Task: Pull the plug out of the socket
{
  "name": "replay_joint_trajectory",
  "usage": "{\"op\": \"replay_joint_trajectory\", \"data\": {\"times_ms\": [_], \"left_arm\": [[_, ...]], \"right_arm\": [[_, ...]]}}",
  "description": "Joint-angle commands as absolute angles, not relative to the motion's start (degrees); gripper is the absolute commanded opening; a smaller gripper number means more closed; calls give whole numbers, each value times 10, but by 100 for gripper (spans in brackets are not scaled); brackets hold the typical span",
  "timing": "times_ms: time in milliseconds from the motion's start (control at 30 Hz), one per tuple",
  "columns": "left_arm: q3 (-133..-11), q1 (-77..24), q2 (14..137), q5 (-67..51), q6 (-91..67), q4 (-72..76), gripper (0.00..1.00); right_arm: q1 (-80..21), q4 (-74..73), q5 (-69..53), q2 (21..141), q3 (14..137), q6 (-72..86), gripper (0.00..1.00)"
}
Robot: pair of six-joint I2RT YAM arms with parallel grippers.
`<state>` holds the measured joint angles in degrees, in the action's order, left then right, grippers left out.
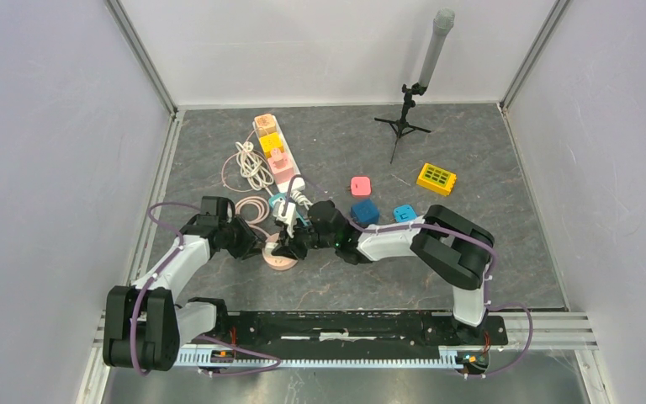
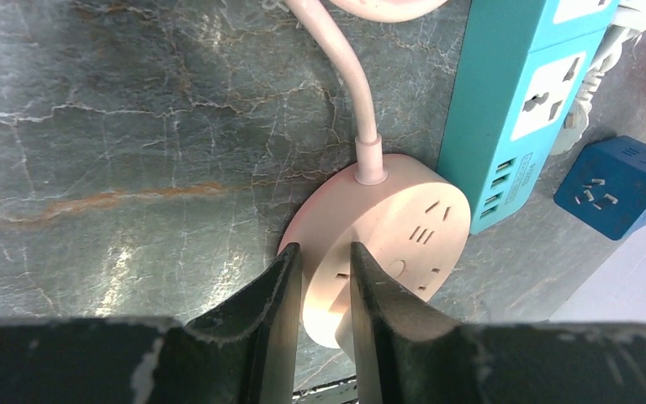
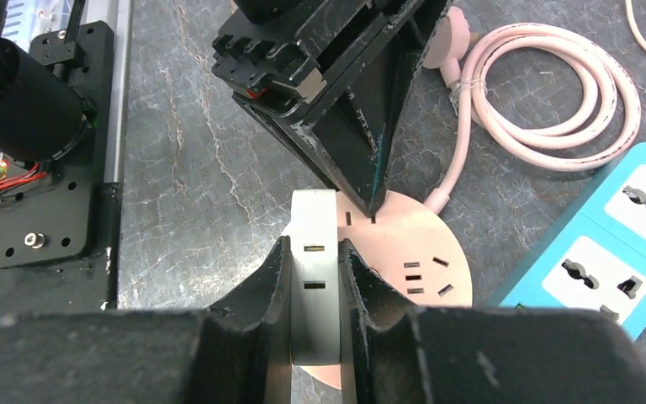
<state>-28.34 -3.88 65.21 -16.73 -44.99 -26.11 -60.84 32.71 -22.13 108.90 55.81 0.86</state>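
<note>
Right gripper (image 3: 313, 252): I see it clamping the white plug (image 3: 312, 220).
Left gripper (image 2: 325, 252): nearly closed — seemingly pressing the pink round socket (image 2: 404, 219).

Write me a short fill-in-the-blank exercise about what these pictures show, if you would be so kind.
1. The right gripper has its jaws shut on a ___ plug.
2. The pink socket has a ___ outline.
3. Its pink cable lies ___ in loops.
4. The left gripper touches the ___ with its tips.

Missing words: white; round; coiled; socket.
</note>
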Motion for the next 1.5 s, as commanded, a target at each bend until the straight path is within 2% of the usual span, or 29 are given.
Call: {"op": "replay_joint_trajectory", "data": {"times_ms": [0,200,400,567,633,867,1033,1100,1333,1467], "left_arm": [[-275,-42,660,-143,-447,-287,33],[-276,-42,665,-142,-447,-287,32],[-275,-43,663,-142,-447,-287,31],[-274,-43,664,-142,-448,-287,31],[-275,-43,663,-143,-448,-287,30],[-272,-43,653,-149,-449,-287,30],[-269,-44,656,-153,-450,-281,29],[-269,-44,660,-155,-450,-280,29],[-268,-49,675,-163,-448,-271,28],[-271,-54,686,-164,-445,-270,28]], "right_arm": [[-622,401,-265,1057,573,24,0],[-646,360,-215,1050,583,-32,0],[-598,490,-298,1054,552,98,0],[-647,362,-231,1058,595,-21,0],[-651,354,-224,1058,598,-29,0],[-600,499,-311,1064,564,110,0],[-644,365,-239,1065,605,-17,0],[-648,353,-229,1061,608,-28,0],[-608,467,-297,1052,585,83,0],[-604,443,-302,1072,605,80,0]]}}
